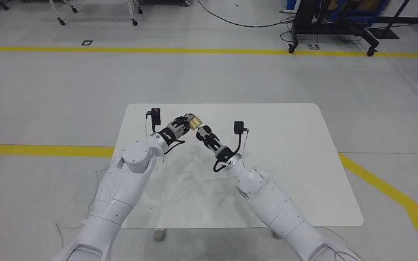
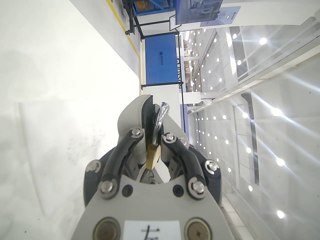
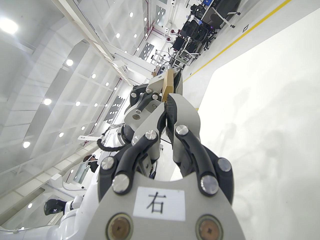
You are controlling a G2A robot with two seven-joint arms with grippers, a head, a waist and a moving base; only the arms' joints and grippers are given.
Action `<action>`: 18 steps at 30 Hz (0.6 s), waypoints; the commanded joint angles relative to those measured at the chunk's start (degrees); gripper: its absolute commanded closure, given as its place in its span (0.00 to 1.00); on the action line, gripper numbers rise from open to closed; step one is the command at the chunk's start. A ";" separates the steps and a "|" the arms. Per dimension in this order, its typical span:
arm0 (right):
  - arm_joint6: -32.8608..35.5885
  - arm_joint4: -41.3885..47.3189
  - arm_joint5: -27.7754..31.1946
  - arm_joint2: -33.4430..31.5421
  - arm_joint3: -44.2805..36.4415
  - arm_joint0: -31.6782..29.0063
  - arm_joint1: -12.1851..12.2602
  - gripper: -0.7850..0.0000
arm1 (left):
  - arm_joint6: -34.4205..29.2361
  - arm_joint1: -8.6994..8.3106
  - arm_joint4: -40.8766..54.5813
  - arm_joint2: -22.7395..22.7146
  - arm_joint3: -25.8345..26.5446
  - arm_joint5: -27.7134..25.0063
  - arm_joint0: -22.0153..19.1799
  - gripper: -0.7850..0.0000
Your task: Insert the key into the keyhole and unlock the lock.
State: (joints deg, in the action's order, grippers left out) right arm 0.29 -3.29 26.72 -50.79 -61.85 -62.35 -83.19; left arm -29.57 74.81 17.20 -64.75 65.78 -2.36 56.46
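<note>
Padlock [image 1: 194,121] with a brass body and a silver shackle, held in the air above a white table [image 1: 294,163], close to the far edge and a little left of that edge's middle. The left gripper [image 1: 186,122] holds it, its fingers pressed against the lock from both sides. In the left wrist view the lock [image 2: 153,157] lies lengthwise between the left gripper's [image 2: 158,112] fingers, shackle toward the fingertips and brass body closer to the palm. From above, the brass end faces the right gripper [image 1: 202,132], which meets it tip to tip from the near-right.

In the right wrist view the right gripper's [image 3: 167,99] fingers are pinched together on a thin metal piece seen edge-on, apparently the key [image 3: 162,123]. Its long axis runs along the fingers, toward the brass body [image 3: 168,83] just beyond the fingertips. The keyhole is hidden, so whether the key is inside it cannot be told.

The far and left edges of the table lie nearest the grippers. The right and near edges are well apart from them, with broad table surface between.
</note>
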 commanded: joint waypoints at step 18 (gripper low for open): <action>-0.22 -0.61 1.02 -2.14 0.76 -0.17 -0.76 0.57 | -1.36 0.22 0.07 -0.23 -0.87 0.64 -0.45 1.00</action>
State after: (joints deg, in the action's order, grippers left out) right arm 0.01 -3.87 27.68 -52.81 -61.13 -62.49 -83.94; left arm -30.92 75.02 17.23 -64.95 64.96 -1.78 56.04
